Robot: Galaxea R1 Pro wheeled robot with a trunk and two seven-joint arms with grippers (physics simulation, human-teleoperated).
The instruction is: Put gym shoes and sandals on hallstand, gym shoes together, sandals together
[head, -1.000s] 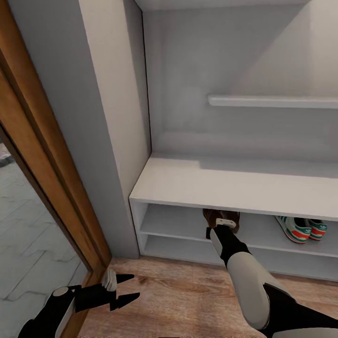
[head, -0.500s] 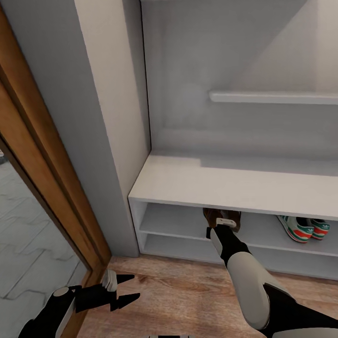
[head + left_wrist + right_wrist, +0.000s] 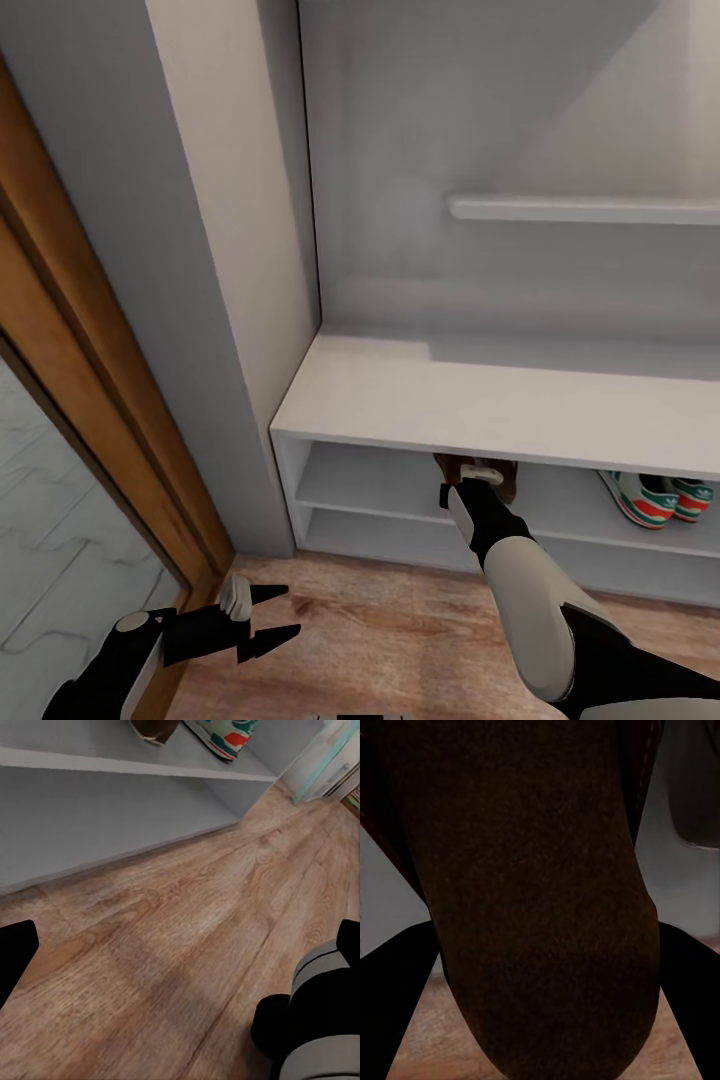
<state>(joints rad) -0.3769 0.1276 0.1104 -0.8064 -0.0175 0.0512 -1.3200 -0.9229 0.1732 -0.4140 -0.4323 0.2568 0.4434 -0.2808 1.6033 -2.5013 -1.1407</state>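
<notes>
Now right pincer (image 3: pixel 478 478) clamped on sandal (image 3: pixel 532 900), low centre, at hallstand (image 3: pixel 480 400) upper shelf. Flat leather, light, bendy: sole-edge grip suits. Gym shoes (image 3: pixel 660 497) shelved, lower right. Left pincer (image 3: pixel 268 615) apart, lower left, over floor (image 3: pixel 187 945).

The hallstand (image 3: pixel 480 400) stands at the far side of the corridor floor (image 3: pixel 400 630), set against a wall. Left of it is a wall pier, and further left a door frame (image 3: pixel 90 370) with glass. On the upper open shelf under the bench top, a sandal (image 3: pixel 478 470) sits near the middle, with the right arm reaching in to it. The gym shoes (image 3: pixel 658 497) lie side by side on the same shelf, to the right. The left gripper (image 3: pixel 270 615) hangs low over the floor, near left, close to the door frame.
</notes>
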